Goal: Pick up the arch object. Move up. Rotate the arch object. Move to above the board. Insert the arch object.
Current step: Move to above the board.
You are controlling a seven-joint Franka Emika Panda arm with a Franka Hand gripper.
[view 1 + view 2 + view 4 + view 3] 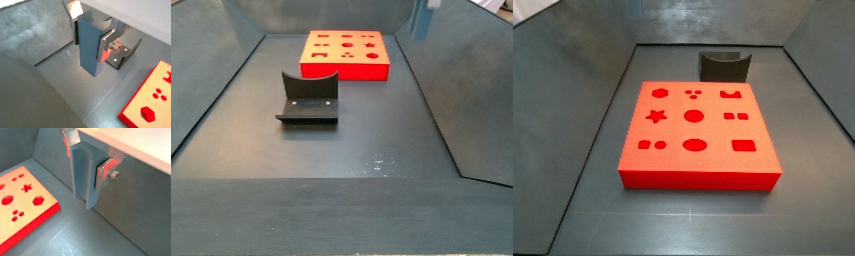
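The arch object (89, 52) is a blue-grey upright slab with a curved notch at its upper end. It also shows in the other wrist view (83, 180). My gripper (90, 29) is shut on it, with silver fingers (101, 172) pressed to its two sides, and holds it well above the floor. In a side view only the slab's lower end (421, 17) shows at the upper right edge, beside the board's right side. The red-orange board (698, 172) with dark-red cutouts lies flat on the floor and shows in every view (152, 90) (40, 213) (345, 68).
The dark fixture (309, 100) stands on the floor apart from the board, and shows in the other side view (723, 66) and to the right of the slab in a wrist view (125, 54). Grey walls enclose the floor (372, 140).
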